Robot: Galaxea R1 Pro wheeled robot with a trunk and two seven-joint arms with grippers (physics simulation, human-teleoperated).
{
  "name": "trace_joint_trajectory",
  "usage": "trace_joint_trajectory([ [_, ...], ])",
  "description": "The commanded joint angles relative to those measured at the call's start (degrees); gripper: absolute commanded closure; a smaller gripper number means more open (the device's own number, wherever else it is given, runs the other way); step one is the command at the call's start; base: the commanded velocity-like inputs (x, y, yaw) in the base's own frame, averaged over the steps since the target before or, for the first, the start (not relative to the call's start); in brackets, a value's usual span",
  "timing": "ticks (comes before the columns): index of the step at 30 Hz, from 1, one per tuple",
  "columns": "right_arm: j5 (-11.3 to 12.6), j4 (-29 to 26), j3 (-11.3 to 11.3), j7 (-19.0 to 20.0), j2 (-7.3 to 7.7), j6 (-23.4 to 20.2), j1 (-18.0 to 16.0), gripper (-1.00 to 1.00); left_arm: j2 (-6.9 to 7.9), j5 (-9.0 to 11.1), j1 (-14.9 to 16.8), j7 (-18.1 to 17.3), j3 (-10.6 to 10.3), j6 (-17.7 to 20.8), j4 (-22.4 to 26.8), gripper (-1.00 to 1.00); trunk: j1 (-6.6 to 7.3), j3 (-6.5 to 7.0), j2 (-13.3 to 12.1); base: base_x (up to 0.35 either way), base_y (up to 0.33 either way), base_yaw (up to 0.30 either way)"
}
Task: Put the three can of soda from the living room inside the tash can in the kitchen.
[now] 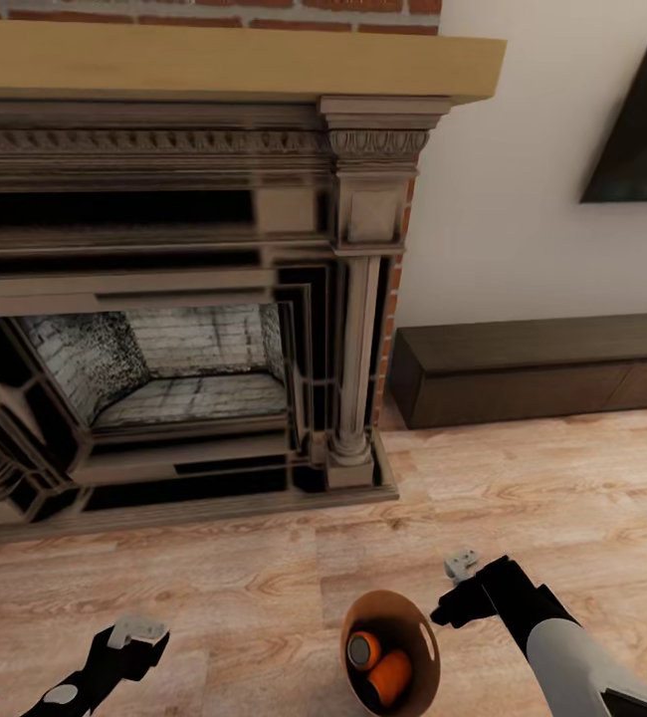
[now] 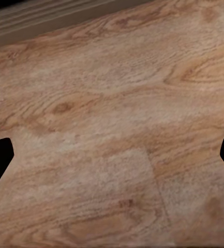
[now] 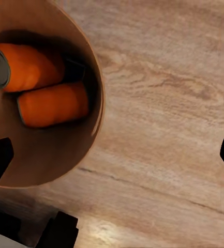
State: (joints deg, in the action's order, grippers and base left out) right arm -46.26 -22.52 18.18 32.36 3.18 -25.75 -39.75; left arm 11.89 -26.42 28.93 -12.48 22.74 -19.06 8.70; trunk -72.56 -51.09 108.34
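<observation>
The fireplace point(image 1: 164, 329) is faced from head height, with the plank floor point(image 1: 523, 488) seen downward before it. The floor is viewed closely from above by the left wrist camera. The trash can point(image 3: 65, 160) and floor beside it are looked down into, near, from the right wrist; the can point(image 1: 403, 609) is shared with the head view.

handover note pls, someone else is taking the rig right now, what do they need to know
Left gripper: open, empty, low over the wood floor.
Right gripper: open, empty, beside the trash can.
The trash can stands on the living-room floor in front of the fireplace, between the arms.
Done: two orange soda cans lie inside it.
Left: the third can is not clearly seen from here; find it, bin it, then get the trash can to the kitchen.
</observation>
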Motion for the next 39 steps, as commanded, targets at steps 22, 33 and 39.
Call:
trace_joint_trajectory([
  [22,0.04,5.51,4.86,-0.50,5.55,15.82,7.68,-1.00,-0.01,2.33,-5.94,1.88,-0.19,-6.35,-0.26,-1.00,4.84,3.96,-8.84,0.000,0.000,0.000],
  [33,-0.33,11.87,5.11,-0.46,10.94,22.55,8.81,-1.00,-0.17,1.93,-6.23,1.67,-0.32,-6.81,-0.32,-1.00,7.25,5.93,-13.25,0.000,0.000,0.000],
  [39,-0.21,13.21,5.08,-0.46,12.39,25.24,10.67,-1.00,-0.28,1.84,-6.80,1.29,-0.33,-6.86,-0.41,-1.00,8.57,7.01,-15.66,0.000,0.000,0.000],
])
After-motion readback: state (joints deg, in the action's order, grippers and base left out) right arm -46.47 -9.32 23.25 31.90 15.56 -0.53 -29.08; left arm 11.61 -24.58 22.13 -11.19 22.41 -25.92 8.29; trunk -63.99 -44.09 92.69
